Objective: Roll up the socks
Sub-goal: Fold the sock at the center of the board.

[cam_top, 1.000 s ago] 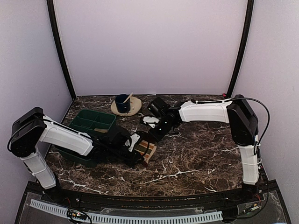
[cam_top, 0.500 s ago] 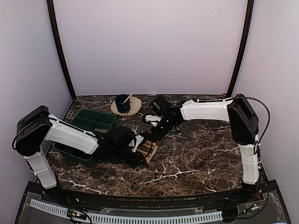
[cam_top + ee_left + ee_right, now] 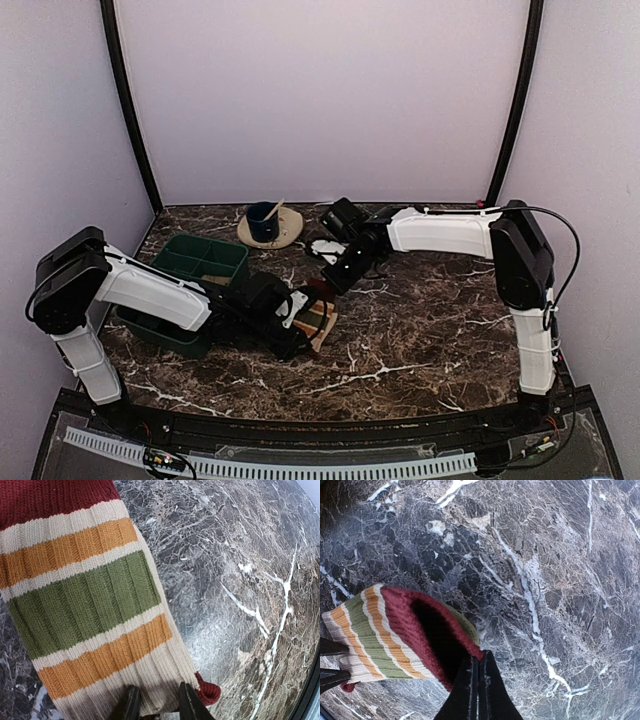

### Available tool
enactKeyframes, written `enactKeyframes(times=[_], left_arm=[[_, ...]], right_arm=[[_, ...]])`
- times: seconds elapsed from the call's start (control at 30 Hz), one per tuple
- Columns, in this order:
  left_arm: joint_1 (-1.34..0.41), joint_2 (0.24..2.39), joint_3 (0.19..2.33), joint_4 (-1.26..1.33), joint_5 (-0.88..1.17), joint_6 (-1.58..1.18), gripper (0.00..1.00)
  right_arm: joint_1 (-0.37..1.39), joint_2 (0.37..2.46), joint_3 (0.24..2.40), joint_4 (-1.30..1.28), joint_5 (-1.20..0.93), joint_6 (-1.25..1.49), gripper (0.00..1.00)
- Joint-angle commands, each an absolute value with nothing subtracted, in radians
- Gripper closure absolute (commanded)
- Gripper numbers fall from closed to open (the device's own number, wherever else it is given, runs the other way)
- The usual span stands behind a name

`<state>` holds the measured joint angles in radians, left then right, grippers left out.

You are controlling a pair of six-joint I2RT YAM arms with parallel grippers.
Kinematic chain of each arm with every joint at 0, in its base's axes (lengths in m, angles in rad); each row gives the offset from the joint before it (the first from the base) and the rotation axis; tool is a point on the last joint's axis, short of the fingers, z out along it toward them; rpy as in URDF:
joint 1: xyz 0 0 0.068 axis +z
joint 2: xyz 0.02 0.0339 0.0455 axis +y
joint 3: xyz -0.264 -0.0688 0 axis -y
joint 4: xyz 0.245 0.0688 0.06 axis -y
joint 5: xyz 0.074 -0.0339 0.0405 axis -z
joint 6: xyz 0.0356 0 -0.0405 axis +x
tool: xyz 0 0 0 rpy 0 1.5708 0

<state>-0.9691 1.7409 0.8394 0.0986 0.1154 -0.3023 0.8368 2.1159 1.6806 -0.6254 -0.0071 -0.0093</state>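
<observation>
Rolling: not yet starting — striped sock (image 3: pixel 318 320) is lying unrolled beside the green tray (image 3: pixel 165 338).
Left claw (image 3: pixel 157 695): is grasping its cream end.
Right claw (image 3: pixel 477 657): is pinching its red cuff.

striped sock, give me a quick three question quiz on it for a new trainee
1. True or false: the right gripper is shut on the red cuff of the striped sock.
2. Which colour is missing from the sock's stripes? A green, B blue, C orange.
3. Fill in: in the top view, the green tray sits to the sock's ___.
Key: 1 true; 2 B; 3 left.
</observation>
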Motion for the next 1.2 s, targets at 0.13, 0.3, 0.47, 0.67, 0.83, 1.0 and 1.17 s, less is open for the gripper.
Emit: enactKeyframes(times=[0.13, 0.3, 0.47, 0.67, 0.83, 1.0, 1.17], left_arm=[[-0.980, 1.707, 0.823, 0.041, 0.131, -0.305, 0.71], [-0.981, 1.699, 0.814, 0.046, 0.137, -0.304, 0.71], [-0.983, 1.695, 0.811, 0.046, 0.146, -0.301, 0.71], [-0.985, 1.701, 0.811, 0.045, 0.162, -0.299, 0.71], [-0.987, 1.707, 0.817, 0.043, 0.172, -0.295, 0.72], [-0.991, 1.712, 0.822, 0.040, 0.176, -0.291, 0.72], [-0.992, 1.718, 0.823, 0.040, 0.181, -0.289, 0.72]], right_arm=[[0.828, 2.098, 1.709, -0.681, 0.008, 0.033, 1.00], [0.827, 2.105, 1.698, -0.690, 0.025, 0.051, 1.00], [0.810, 2.129, 1.688, -0.678, 0.029, 0.059, 1.00], [0.781, 2.145, 1.667, -0.635, 0.019, 0.073, 1.00], [0.763, 2.169, 1.662, -0.617, -0.006, 0.082, 1.00], [0.752, 2.196, 1.665, -0.604, -0.001, 0.095, 0.88], [0.732, 2.168, 1.648, -0.561, 0.038, 0.121, 0.61]])
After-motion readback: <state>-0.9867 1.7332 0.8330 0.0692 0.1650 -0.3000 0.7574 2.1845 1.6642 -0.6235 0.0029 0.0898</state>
